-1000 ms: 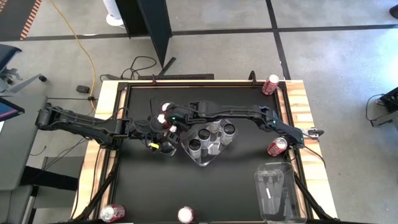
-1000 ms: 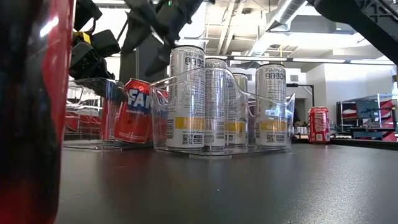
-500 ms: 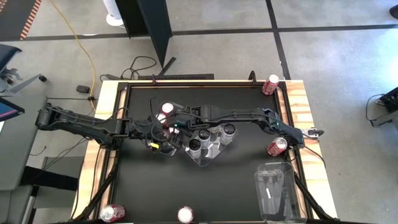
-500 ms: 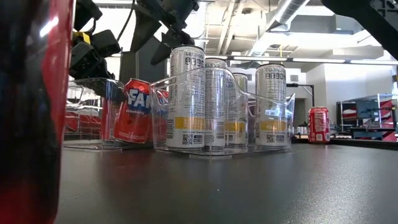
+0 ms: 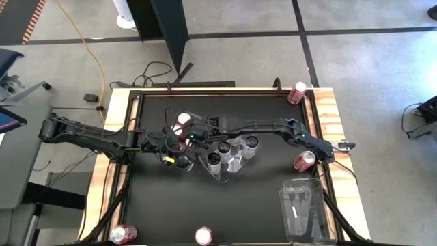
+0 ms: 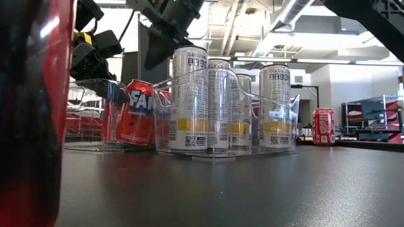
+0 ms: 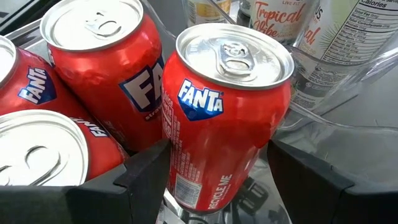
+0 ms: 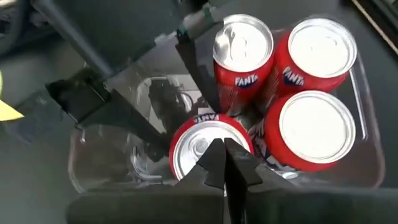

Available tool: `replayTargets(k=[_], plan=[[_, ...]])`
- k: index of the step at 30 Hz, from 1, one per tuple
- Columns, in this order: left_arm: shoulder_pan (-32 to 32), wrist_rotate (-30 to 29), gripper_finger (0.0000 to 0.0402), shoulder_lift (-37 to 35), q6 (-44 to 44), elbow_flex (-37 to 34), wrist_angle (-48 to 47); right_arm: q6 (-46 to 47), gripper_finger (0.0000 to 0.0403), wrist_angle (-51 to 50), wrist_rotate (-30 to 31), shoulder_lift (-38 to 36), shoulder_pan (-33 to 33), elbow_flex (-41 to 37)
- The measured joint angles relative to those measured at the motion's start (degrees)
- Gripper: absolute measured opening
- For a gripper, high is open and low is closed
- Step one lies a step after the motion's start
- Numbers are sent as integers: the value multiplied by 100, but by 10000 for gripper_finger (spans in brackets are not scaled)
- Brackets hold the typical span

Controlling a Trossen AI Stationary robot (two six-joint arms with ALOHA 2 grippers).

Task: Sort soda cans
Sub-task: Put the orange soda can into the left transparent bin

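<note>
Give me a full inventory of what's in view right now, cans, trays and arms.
Loose red aluminium soda cans: four, red with silver tops, at the table's edges in the high view: top right, right edge, two along the bottom.
Red Fanta cans: four, in the left clear tray.
Silver-grey cans: at least four, dark tops, in the middle clear tray.
Clear rectangular plastic trays: three; the one at bottom right holds no cans.
Table: one, black top, wooden rim.
Left gripper: closed around a tilted red can in the left tray.
Right gripper: shut, above the same tray.
</note>
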Motion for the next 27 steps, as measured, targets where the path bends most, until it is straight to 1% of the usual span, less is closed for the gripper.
replayTargets(k=[5,8,17,23,27], plan=[[2,0,261,-17,0,0,-15,-24,11,55,-98,109,0,6],[2,0,261,-17,0,33,-77,-26,5,59,-256,226,0,-3],[2,-24,261,-68,-24,81,-178,-26,6,168,-309,364,-42,12],[2,-14,261,-502,-10,81,-342,-23,6,212,-309,366,-104,12],[-2,-12,261,-918,-14,83,-648,-26,6,228,-309,376,-149,12]])
